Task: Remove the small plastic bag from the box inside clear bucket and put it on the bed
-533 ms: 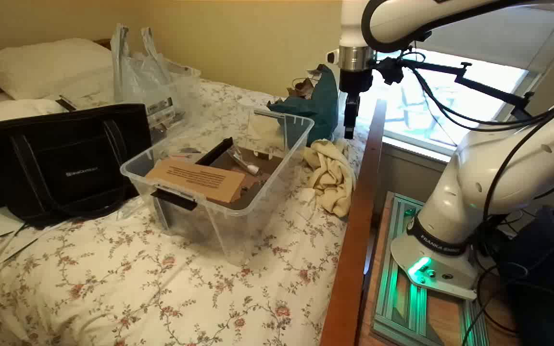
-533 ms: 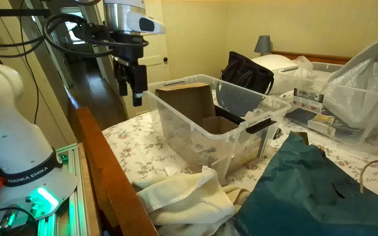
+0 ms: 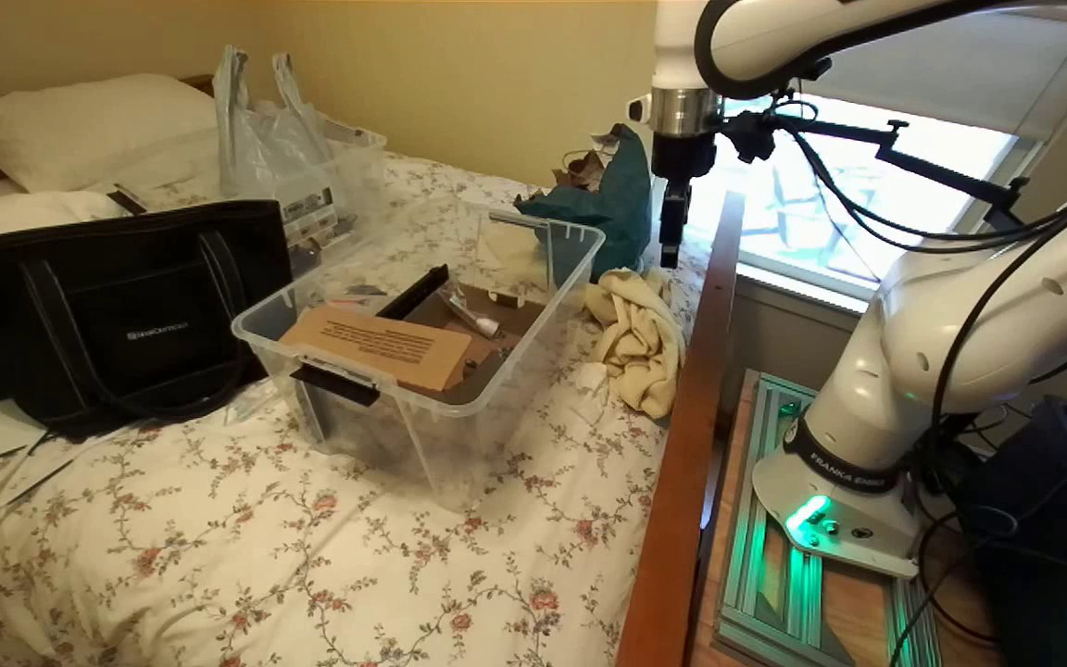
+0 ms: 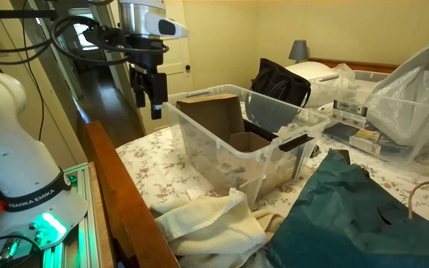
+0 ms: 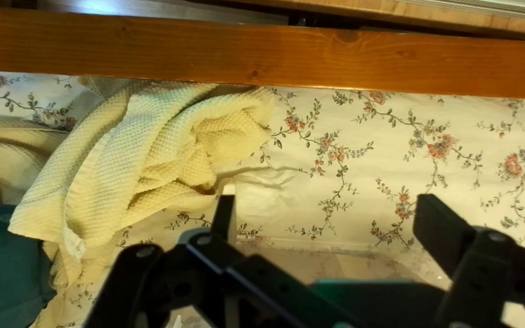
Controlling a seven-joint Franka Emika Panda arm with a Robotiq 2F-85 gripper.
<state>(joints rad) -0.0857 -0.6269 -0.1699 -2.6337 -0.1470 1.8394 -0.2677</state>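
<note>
In an exterior view we pick out what looks like the small plastic bag (image 3: 474,316) near the middle of the frame, lying in the cardboard box (image 3: 376,343) inside the clear bucket (image 3: 404,437). The gripper (image 3: 671,252) hangs in the upper right of that frame, outside the bucket, so the bag lies to its left and lower down.

In the wrist view we see its two fingers (image 5: 440,232) standing well apart, holding nothing. They spread left to right, alongside the wooden rail (image 5: 262,54) at the top of the frame. The bag's long axis runs from upper left to lower right in the exterior frame, its white end pointing roughly towards that rail; we judge the fingers could close across its width with little turning.

Whether the tips clear the rim is uncertain to us, so we would rise first, cross leftward, then descend. The bed (image 3: 330,565), where the bag must go, fills the lower left of that frame.
</note>
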